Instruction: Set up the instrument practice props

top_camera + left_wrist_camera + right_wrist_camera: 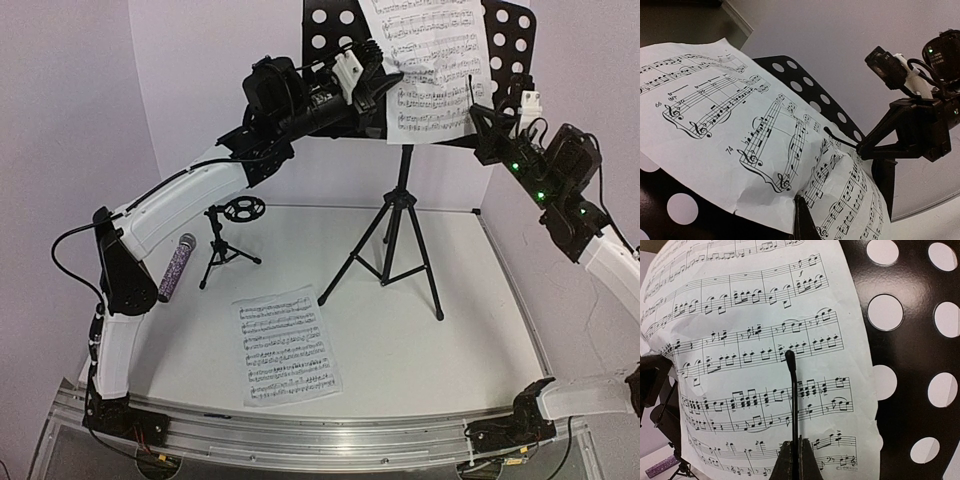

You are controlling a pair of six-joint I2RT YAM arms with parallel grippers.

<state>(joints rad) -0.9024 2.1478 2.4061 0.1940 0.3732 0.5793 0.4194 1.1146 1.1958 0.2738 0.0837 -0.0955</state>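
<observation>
Sheet-music page (432, 65) number one is up on the tray (328, 28) of the tall music stand (398, 235), at 12 o'clock in the view from above. My left fingers (801, 220) are clenched at its left edge, at 6 o'clock in my left wrist view. The paper is bunched up right there, so I think I am pinching it. My right fingers (785, 465) are clenched on the thin black holder wire (792, 390) of the stand. The wire lies across the front of the page and points up to 12 o'clock in my right wrist view.

I think the job now is to make the page sit safely on the tray. To do it well, I should lay the wire down on the paper slowly. That way it presses the page flat and does not poke or rip it. My left fingers should hold the page straight until the wire rests on it. Then I should let go with the right first, softly, and watch if the page slips. If it does, I pinch it again and set it right.

Other things lie on the counter (450, 330). The second page (285, 345) is at 6 o'clock and the purple microphone (177, 268) is at 9 o'clock. The small mic stand (225, 245) is near the microphone.
</observation>
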